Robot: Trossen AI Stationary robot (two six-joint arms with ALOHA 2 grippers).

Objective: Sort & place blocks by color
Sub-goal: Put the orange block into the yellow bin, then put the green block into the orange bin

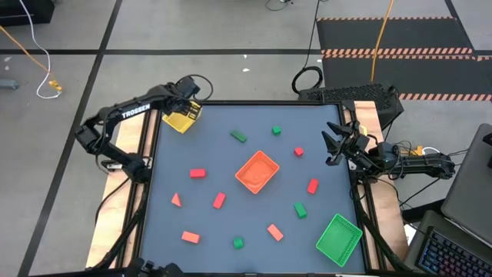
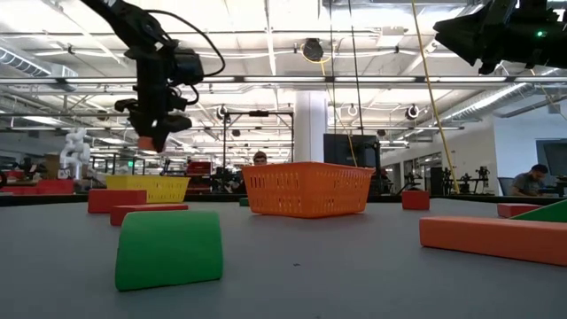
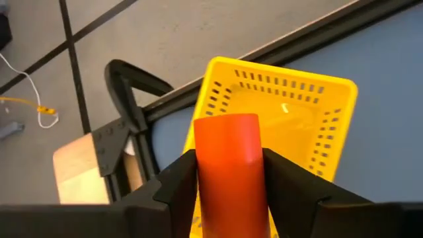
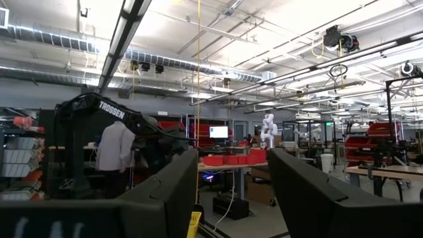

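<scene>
Blocks lie scattered over the blue worktop (image 1: 207, 146), red and green ones mixed. At about ten o'clock, the left tool (image 3: 228, 182) hangs above the yellow basket (image 1: 182, 117), its fingers clamped on a red block (image 3: 229, 165) that stands upright between them, over the basket's near wall. Below that, on the left half, sit a red brick (image 1: 197, 173), a red wedge (image 1: 176, 200), a second red brick (image 1: 219, 200) and another (image 1: 191, 237) near seven o'clock. Toward the middle, a green brick (image 1: 238, 136) and a green cube (image 1: 276, 131) lie at twelve o'clock, the orange basket (image 1: 257, 171) sits at the centre, and a green cube (image 1: 238, 242) and a red brick (image 1: 274, 231) lie at six o'clock. Right of centre are a small red cube (image 1: 298, 152), a red brick (image 1: 312, 185) and a green brick (image 1: 300, 209). The green basket (image 1: 338, 238) rests at five o'clock. At two o'clock the right tool (image 1: 332, 144) hovers by the worktop's edge, fingers spread wide and holding nothing.
</scene>
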